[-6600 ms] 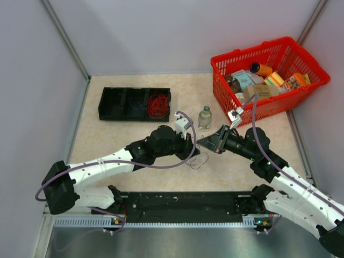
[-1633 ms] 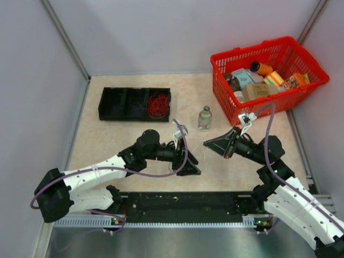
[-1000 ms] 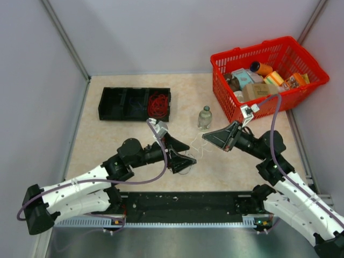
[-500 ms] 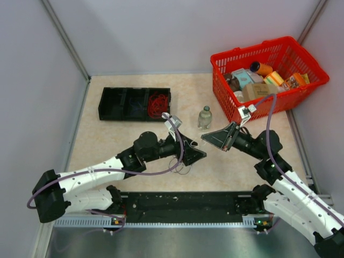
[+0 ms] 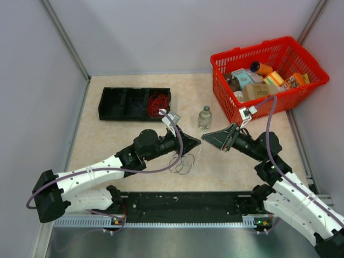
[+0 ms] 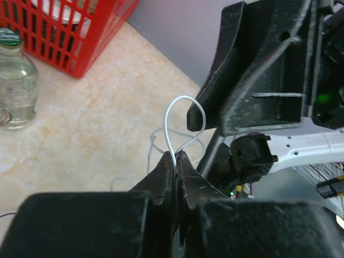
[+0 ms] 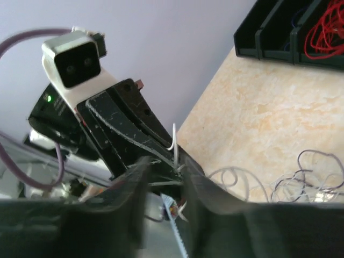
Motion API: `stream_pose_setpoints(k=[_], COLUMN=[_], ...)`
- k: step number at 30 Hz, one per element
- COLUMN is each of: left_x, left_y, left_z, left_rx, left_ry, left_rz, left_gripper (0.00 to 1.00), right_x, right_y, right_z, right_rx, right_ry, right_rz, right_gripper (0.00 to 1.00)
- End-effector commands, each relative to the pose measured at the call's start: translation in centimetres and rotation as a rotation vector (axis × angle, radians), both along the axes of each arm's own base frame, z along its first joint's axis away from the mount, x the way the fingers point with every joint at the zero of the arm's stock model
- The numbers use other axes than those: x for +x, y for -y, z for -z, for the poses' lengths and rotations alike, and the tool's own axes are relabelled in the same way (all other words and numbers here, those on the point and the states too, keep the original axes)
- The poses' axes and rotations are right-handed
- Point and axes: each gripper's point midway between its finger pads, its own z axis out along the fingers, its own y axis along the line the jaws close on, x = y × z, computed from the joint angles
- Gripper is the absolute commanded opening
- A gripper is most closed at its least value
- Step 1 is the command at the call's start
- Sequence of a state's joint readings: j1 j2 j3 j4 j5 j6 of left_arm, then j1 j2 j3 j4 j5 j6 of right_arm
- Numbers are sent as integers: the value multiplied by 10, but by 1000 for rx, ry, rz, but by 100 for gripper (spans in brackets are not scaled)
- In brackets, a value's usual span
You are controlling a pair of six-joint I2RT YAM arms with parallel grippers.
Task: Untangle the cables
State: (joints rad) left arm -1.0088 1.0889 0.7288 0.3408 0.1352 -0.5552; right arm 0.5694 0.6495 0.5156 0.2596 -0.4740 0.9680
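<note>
Left fingers (image 6: 163, 173) are pressed together on the white cable (image 6: 170, 121), pinching it right at their tips. Above the pinch the cable stands up in a small narrow loop. In the top view these fingers point toward the right arm, lifted off the counter (image 5: 123, 142). Thin strands of the white cable hang from them down to a loose heap of loops (image 5: 184, 161), which lies on the counter just on the near side of them. In that heap pale loops and darker grey loops (image 7: 309, 174) lie over one another, and which strand belongs to which cannot be made out.

Right fingers (image 7: 215, 212) face the left ones almost tip to tip, close but apart. The right wrist view shows a narrow gap between them, and nothing can be seen held in it.

The red cable (image 5: 157, 105) sits bunched in the right-hand compartment of the black tray (image 5: 115, 115) at the far left of the counter, well apart from the heap. A faint blue wire (image 5: 138, 105) shows in the tray's middle compartment. A small clear bottle (image 5: 205, 117) stands upright between the tray and the red basket (image 5: 279, 103), which holds packages at the far right.
</note>
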Motion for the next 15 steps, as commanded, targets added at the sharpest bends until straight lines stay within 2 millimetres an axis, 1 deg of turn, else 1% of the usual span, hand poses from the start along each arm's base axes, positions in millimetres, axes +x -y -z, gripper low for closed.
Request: stream_pose_setpoints(k=[1,2,3,4,5,6,8,11,13,14,15], left_x=[30,49,63,75,89,104,129,165,186,197,209], left_y=[-24,-43,-62,-80,-103,-127,-171,-232,-269,-285,-302], left_z=[-16,-12,-8,-5,-1,1,3,-3,-9,-11,-12], left_rx=[65,107,159,199,244,263,282,299,271,255,238], left_ry=[37,18,0,-23,-67,-108,-175,-218,-237,-237,-243], left_rz=[-200,-334,-421,-487,-562,-632,-764,-971,-1102,-1156,-1211], left_gripper=[0,0,0,0,0,0,0,0,0,0,0], right_x=[15,24,31,38,41,43,42,41,40,40,39], right_y=[15,25,39,52,61,66,68,60,55,52,51], right_z=[-4,3,23,31,36,40,47,61,67,70,71], right_rx=[-67,-124,-209,-255,-284,-307,-330,-355,-365,-366,-362], right_ry=[22,-4,-68,-82,-83,-72,-64,-89,-101,-108,-108], right_rz=[142,217,307,385,433,457,456,411,380,366,355], right_gripper=[56,73,85,90,93,93,92,91,90,89,89])
